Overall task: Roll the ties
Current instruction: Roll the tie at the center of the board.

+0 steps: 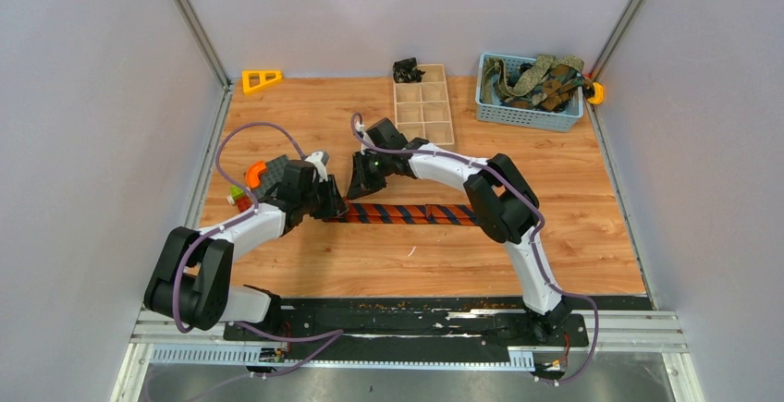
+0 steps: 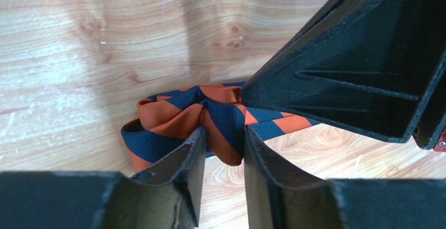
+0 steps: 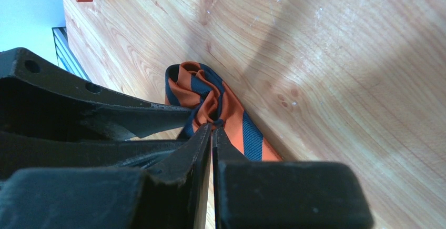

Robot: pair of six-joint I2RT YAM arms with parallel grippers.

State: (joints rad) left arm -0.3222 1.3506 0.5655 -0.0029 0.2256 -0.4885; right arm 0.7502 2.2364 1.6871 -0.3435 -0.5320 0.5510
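An orange and navy striped tie (image 1: pixel 416 214) lies stretched across the middle of the table, its left end bunched into loose folds (image 2: pixel 168 116). My left gripper (image 2: pixel 224 131) sits at that bunch with its jaws parted, and a fold of the fabric hangs between the tips. My right gripper (image 3: pixel 212 126) comes in from the far side and is shut on the crumpled end of the tie (image 3: pixel 197 89). In the top view the left gripper (image 1: pixel 331 206) and right gripper (image 1: pixel 359 183) nearly meet over the tie's left end. More ties (image 1: pixel 536 79), olive-green and brown patterned, are heaped in a basket.
The blue basket (image 1: pixel 530 117) stands at the back right. A wooden compartment tray (image 1: pixel 423 106) sits at the back centre with a dark bundle (image 1: pixel 407 71) on its back left corner. An orange triangle (image 1: pixel 262 79) lies back left. A small orange and green object (image 1: pixel 242 191) is beside the left arm.
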